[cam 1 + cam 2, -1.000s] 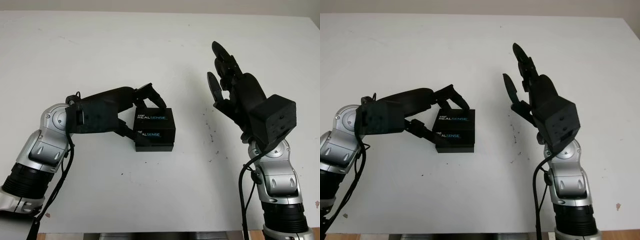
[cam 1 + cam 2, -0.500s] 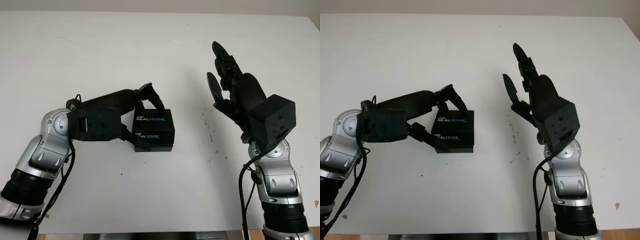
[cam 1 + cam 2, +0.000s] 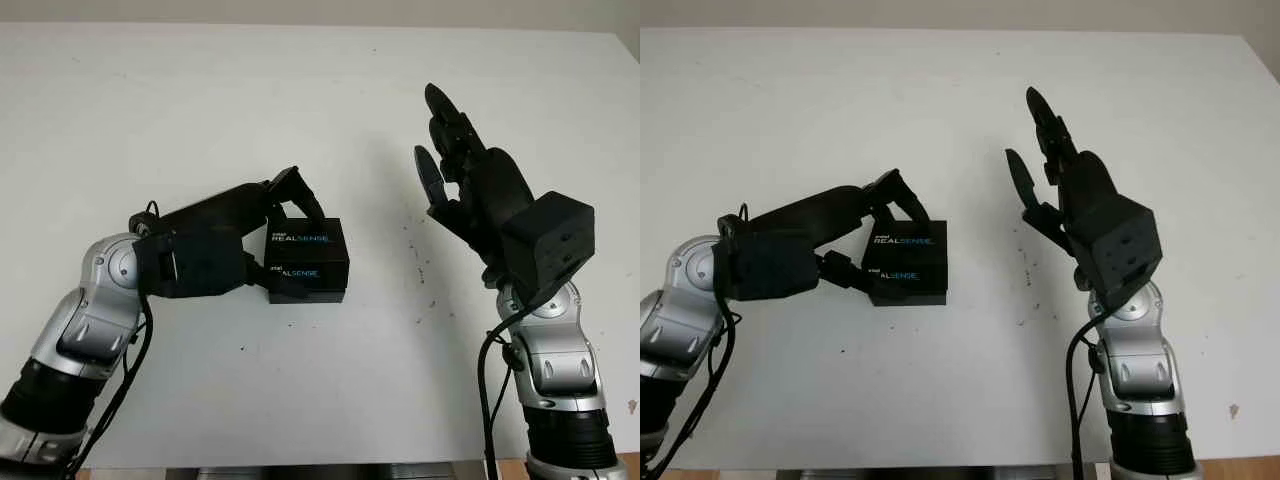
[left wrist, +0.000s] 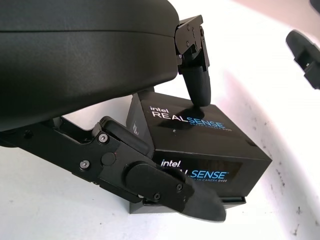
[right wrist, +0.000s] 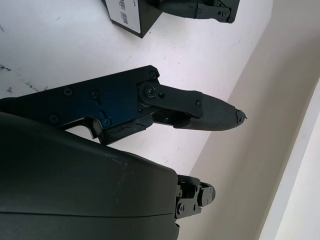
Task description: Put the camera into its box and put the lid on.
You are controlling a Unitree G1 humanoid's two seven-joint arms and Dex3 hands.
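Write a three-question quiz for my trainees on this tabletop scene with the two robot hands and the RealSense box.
1. True or false: the left hand has fingers on the black box.
2. Where is the right hand? A) on the lid B) raised above the table, right of the box C) under the box
3. Fill in: the lid sits ____ the box base.

Key
1. True: one finger presses the lid top, another lies against the front.
2. B; it is open and holds nothing.
3. on
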